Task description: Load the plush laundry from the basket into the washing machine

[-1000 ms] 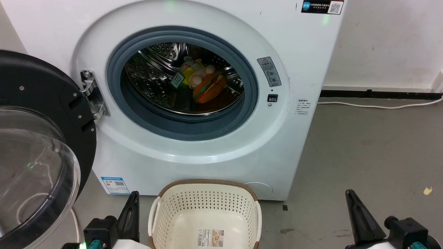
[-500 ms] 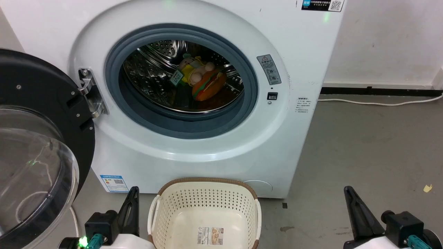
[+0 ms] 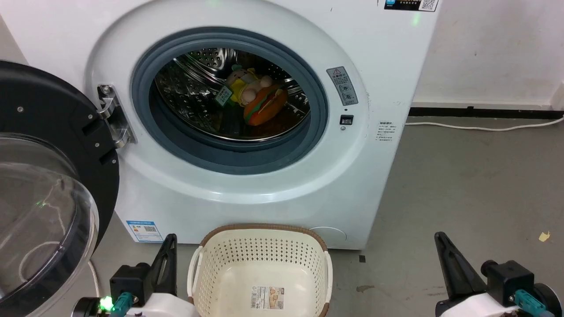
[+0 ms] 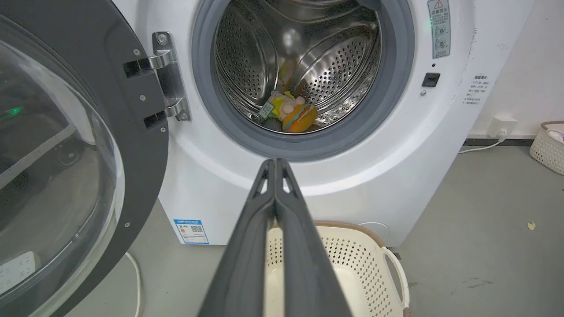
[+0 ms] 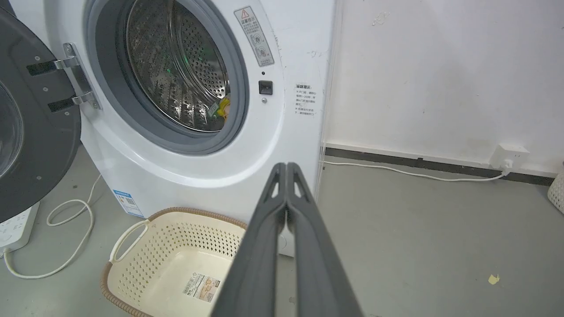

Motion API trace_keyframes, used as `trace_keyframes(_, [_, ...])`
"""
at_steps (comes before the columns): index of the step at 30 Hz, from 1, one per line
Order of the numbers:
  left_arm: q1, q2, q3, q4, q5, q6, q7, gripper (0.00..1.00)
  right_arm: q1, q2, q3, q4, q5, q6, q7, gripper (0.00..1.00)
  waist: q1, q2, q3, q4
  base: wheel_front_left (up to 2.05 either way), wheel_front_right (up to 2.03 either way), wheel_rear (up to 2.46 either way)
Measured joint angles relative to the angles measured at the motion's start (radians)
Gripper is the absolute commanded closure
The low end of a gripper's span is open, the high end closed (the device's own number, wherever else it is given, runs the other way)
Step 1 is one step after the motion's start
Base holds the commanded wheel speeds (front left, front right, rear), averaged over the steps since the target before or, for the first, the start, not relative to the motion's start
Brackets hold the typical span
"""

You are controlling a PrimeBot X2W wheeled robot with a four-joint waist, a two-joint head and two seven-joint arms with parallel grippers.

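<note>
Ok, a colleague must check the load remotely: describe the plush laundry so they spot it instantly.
Find the white washing machine with its round door open. Inside its shiny steel drum lies the plush laundry: the one soft, colourful thing against bare metal, pink, yellow and orange, green tag.

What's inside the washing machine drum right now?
The plush laundry lies on the drum floor, green tag showing. The drum's near bottom is hidden behind the grey door seal.
</note>
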Motion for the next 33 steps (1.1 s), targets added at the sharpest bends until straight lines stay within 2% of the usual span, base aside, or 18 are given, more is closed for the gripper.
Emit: trace_keyframes(33, [-0.034, -0.049, 0.051, -0.018, 0.097, -0.026, 0.07, 1.0, -0.056, 0.0, -0.004, 0.012, -0.048, 0.0, 0.066, 1.0, 0.0, 0.0, 0.024, -0.004, 0.0, 0.0, 0.0])
